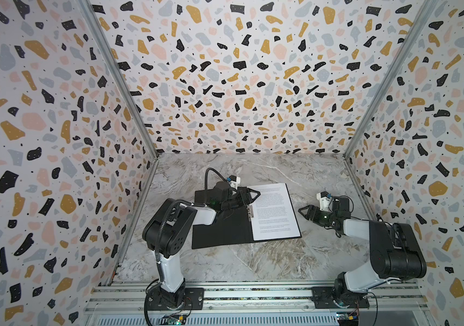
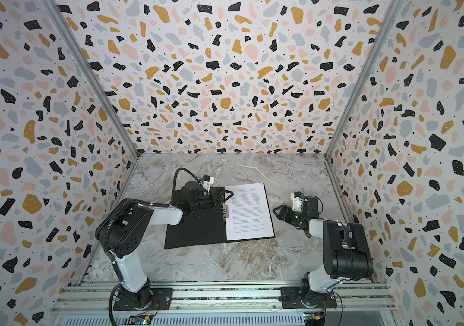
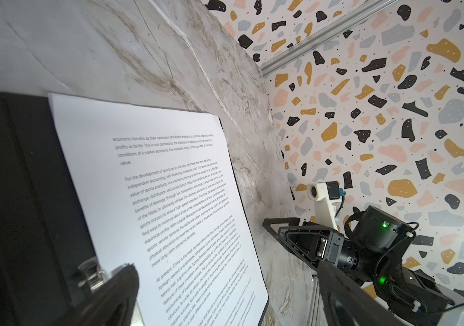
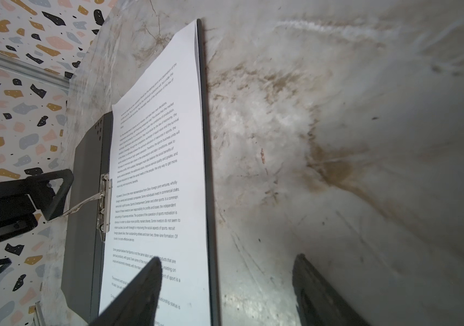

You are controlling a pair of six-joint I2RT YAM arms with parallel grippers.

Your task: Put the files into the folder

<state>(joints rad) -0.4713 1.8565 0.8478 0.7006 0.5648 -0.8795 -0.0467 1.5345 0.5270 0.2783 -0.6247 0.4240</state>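
Right wrist view shows the folder [image 4: 84, 183] lying open on the marble table [image 4: 338, 141], black inside up, with the files [image 4: 163, 169] stacked on the half nearest this camera. Only the top printed sheet shows, so I cannot tell how many lie beneath. The metal clip [image 4: 106, 206] at the spine has its lever [image 4: 84, 204] raised, its end meeting the lower finger of the left pincer [image 4: 55, 194], whose jaws are spread wide and grip nothing. The right pincer [image 4: 226, 261] hovers just beside the folder's outer edge, jaws apart and empty. In both top views the sheets sit square on the right half of the folder. The main hazard, as I judge it, is the raised lever: the papers look unclamped, and their spine-side edge runs so close to the clip that I cannot tell whether it is tucked under, so closing might catch nothing. A snagged finger could drag the light folder, and a low sweep from the right pincer could buckle or skew the loose sheets.
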